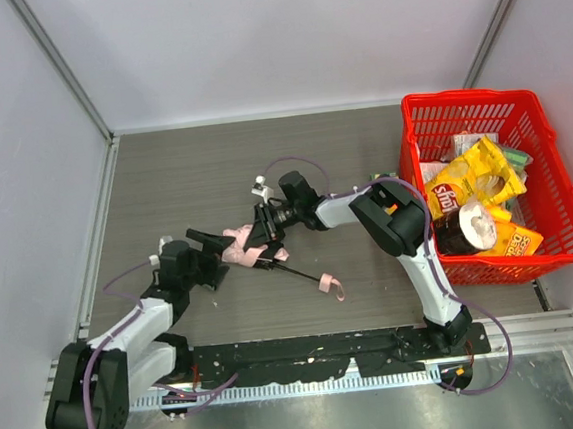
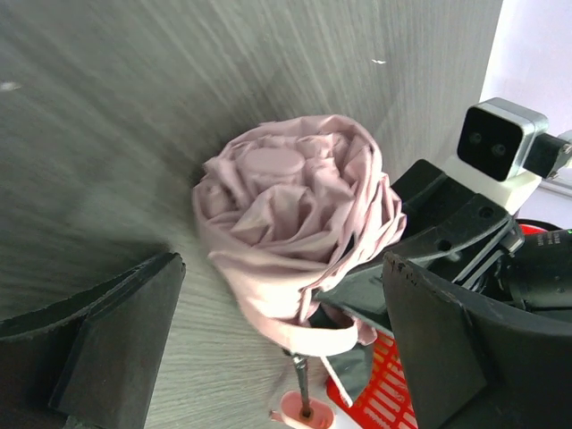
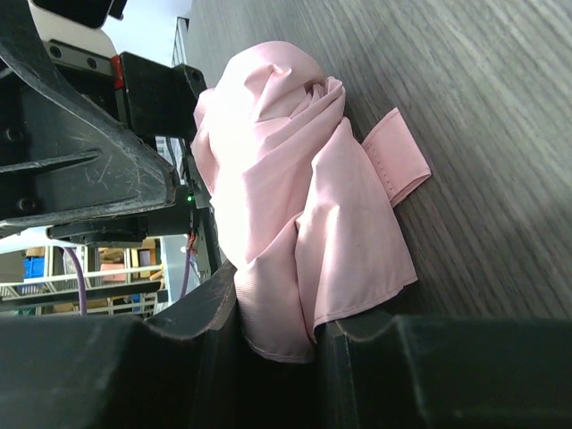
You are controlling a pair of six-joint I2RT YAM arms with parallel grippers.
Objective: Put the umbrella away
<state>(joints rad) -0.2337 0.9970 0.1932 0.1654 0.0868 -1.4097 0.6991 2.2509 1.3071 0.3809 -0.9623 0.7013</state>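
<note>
Pink cloth bunched into a loose roll, the umbrella (image 1: 237, 245) lies mid-counter (image 1: 183, 173), its dark shaft and strap (image 1: 330, 285) trailing toward the near edge. The right fingers (image 3: 402, 375) are clamped on a fold of its fabric. The left fingers (image 2: 116, 349) stand spread wide just beside it. A red basket (image 1: 468, 108) of snacks sits well apart, far right.

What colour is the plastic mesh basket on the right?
The plastic mesh basket is red; top external view shows it best.

Thin matt pink cloth umbrella (image 2: 295, 232), grey wood-grain table (image 1: 183, 183), red plastic basket (image 1: 458, 114)
</note>
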